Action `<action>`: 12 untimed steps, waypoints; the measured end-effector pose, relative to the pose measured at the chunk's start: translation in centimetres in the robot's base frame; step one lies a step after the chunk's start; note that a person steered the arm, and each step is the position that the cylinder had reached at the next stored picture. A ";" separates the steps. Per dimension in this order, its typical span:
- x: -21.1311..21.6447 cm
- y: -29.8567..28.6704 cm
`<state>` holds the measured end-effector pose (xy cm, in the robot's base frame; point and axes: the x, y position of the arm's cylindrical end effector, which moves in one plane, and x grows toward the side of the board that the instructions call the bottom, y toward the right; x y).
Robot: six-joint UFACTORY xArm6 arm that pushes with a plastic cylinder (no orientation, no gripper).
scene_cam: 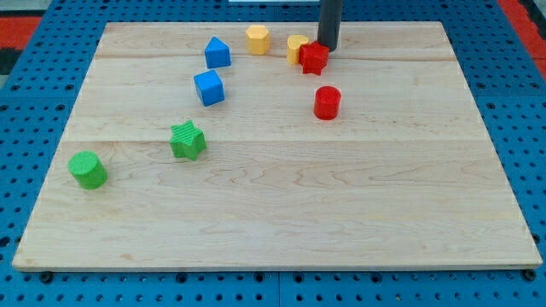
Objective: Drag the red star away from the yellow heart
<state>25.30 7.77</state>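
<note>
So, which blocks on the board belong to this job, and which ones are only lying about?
Belong to the job:
- red star, touching the yellow heart
- yellow heart, at the star's left
- my tip, just above the star

Only lying about:
- yellow hexagon
- red cylinder
- two blue blocks
- green star
- green cylinder

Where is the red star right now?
The red star sits near the view's top, right of centre, touching the yellow heart on its left, with my tip just at its upper right.
</note>
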 end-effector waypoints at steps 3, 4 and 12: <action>9.7 -3.8; 11.1 -4.0; 14.8 -2.9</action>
<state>40.06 4.88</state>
